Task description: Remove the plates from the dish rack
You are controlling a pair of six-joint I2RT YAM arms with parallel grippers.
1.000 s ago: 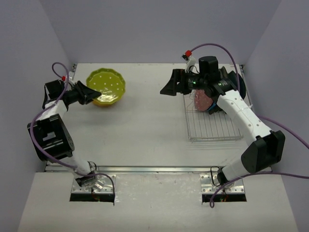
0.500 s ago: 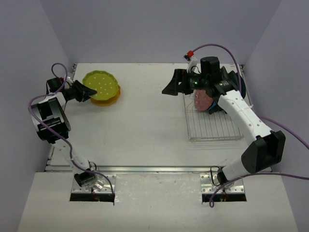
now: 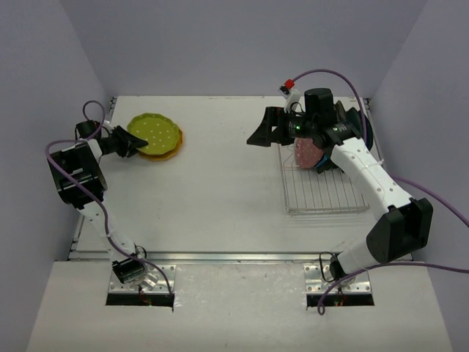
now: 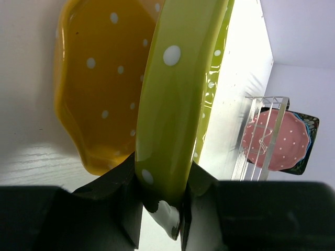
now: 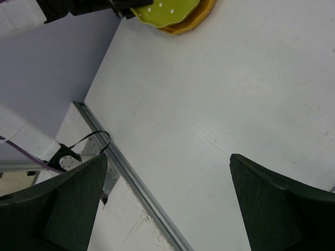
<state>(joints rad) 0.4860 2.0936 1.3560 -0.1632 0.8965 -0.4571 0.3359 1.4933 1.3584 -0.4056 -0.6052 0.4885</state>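
My left gripper [image 3: 132,144] is shut on the rim of the yellow-green dotted plate [image 3: 154,133], which lies almost flat over the orange plate [image 3: 171,149] at the table's back left. In the left wrist view the yellow-green plate [image 4: 172,99] sits between my fingers, with the orange plate [image 4: 99,83] beside it. My right gripper [image 3: 260,134] is open and empty, held above the table left of the silver dish rack [image 3: 322,192]. A pink dotted plate [image 3: 308,152] stands in the rack, with blue and dark plates [image 3: 362,126] behind it, partly hidden by the right arm.
The rack stands at the right side of the table, near the right wall. Purple cables loop off both arms. A metal rail [image 3: 220,257] runs along the table's near edge. The right wrist view shows the two stacked plates [image 5: 175,13] far off.
My left gripper has lowered the yellow-green plate toward the orange plate, and the left arm has folded back toward the left wall. The right arm has barely moved.
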